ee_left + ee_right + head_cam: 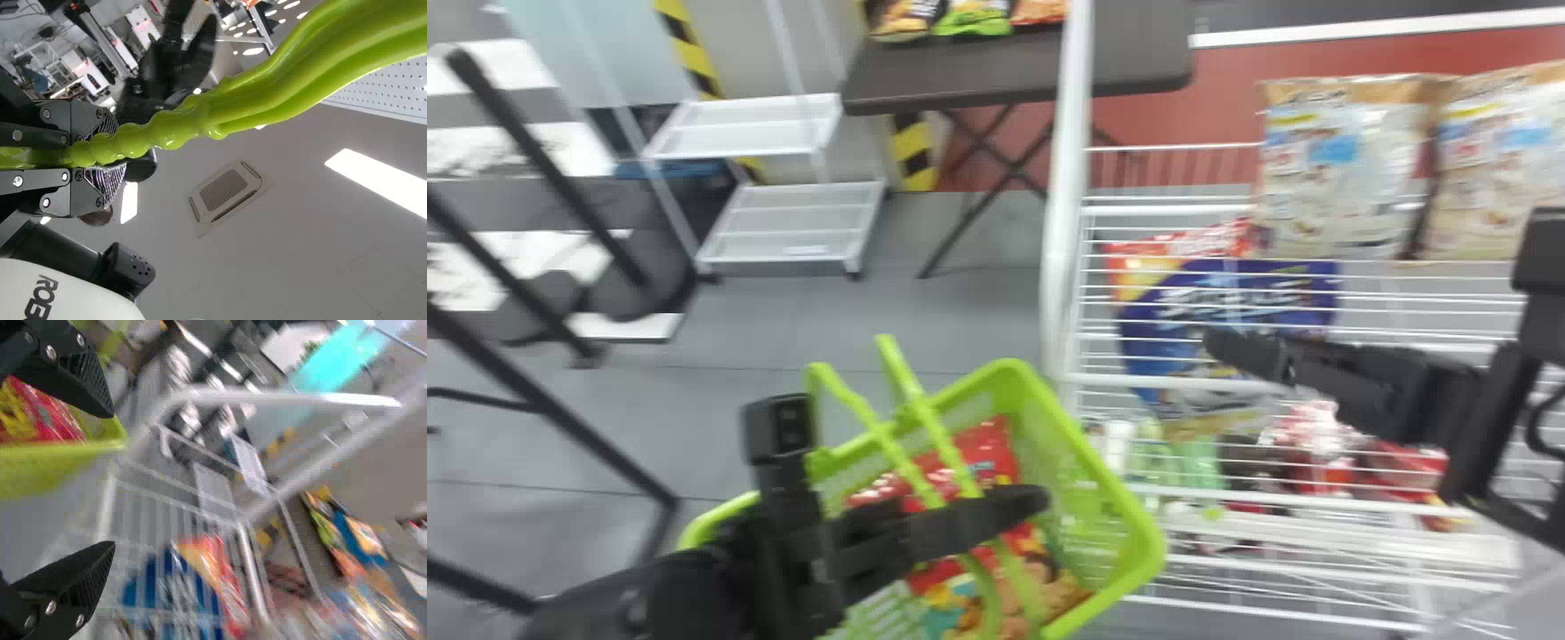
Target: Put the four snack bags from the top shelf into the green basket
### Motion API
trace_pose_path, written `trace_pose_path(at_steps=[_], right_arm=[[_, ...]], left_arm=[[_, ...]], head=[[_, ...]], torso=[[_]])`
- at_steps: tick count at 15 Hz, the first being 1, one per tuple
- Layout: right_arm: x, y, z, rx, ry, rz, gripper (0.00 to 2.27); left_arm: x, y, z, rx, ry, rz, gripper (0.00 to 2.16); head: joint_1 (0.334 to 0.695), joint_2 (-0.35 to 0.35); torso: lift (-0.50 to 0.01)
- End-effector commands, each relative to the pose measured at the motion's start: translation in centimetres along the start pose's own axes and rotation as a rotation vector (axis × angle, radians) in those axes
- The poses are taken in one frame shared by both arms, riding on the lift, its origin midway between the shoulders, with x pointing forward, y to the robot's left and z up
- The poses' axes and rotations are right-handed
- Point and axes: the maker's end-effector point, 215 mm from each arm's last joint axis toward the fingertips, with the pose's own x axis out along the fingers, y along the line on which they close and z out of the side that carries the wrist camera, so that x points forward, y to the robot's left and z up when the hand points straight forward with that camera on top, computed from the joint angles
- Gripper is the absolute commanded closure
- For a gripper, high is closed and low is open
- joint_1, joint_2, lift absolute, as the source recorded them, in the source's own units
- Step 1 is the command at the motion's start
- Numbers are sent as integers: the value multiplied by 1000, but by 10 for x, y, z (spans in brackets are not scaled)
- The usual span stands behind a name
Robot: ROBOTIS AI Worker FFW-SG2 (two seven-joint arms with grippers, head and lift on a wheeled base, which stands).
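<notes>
Holding red bags (991,444), lime-green basket (1149,539)

Left claw (1033,502) clamped tight, low; right claw (1227,348) spread wide, higher, tips pointing left.

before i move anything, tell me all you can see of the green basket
The green basket looks like glossy plastic, with a thick rim and slotted walls. Its mouth is open towards the head camera, set at an angle, just left of the white wire rack; whether they touch is unclear. Its slim handles stand raised, bunched in the left gripper. Inside lie mostly red snack bags, their number unclear.
</notes>
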Motion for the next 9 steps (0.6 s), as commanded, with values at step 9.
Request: trace_pose_path(at_steps=[9], right_arm=[[111,-125,101,-174,-233,-225,309]], left_arm=[[-1,-1,0,-5,-5,-9,2148]], head=[[695,-143]], torso=[[0]])
